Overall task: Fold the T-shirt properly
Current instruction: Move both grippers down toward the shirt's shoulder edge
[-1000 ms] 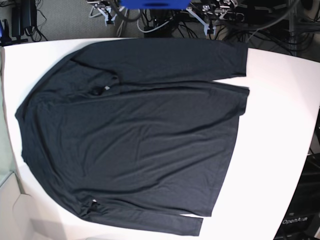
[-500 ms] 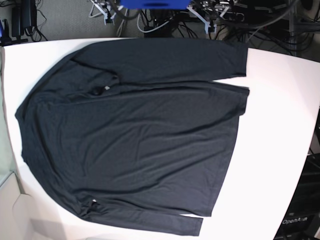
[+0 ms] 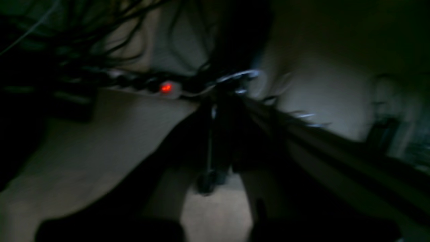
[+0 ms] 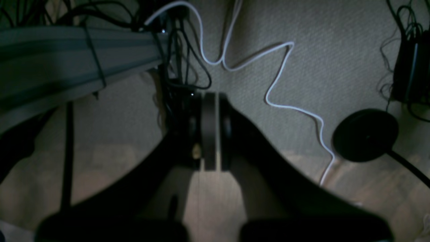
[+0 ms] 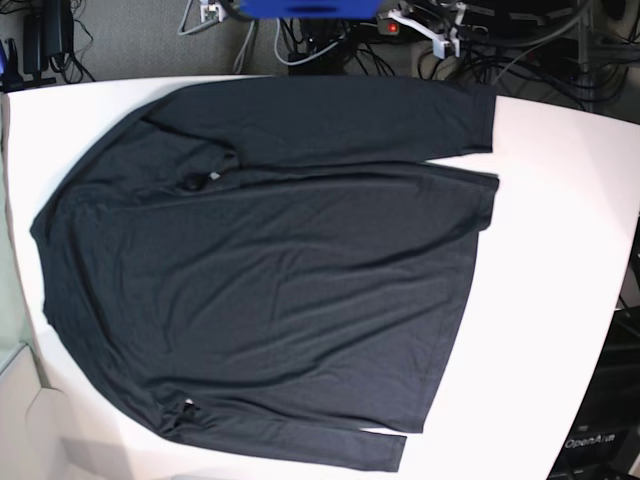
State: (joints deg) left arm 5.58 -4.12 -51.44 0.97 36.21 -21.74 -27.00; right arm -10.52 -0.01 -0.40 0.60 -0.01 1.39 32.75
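Note:
The T-shirt (image 5: 270,280) lies spread flat on the white table (image 5: 560,250), black and long-sleeved. Its collar is at the left and its hem at the right. One sleeve (image 5: 400,115) runs along the far edge, the other (image 5: 300,440) along the near edge. Both arms are held back beyond the table's far edge, away from the cloth. A white part of the left arm (image 5: 432,24) shows at the top. My left gripper (image 3: 218,127) is dark and blurred, shut on nothing. My right gripper (image 4: 210,111) hangs over the carpet, fingers pressed together, holding nothing.
Tangled cables and equipment crowd the floor behind the table. A blue block (image 5: 310,8) sits at the top centre. A power strip with a red light (image 3: 165,88), a white cable (image 4: 278,80) and a round black base (image 4: 364,134) lie below the grippers.
The white part of the left arm at the top has shifted to the right and a red light now shows there. The T-shirt has not moved.

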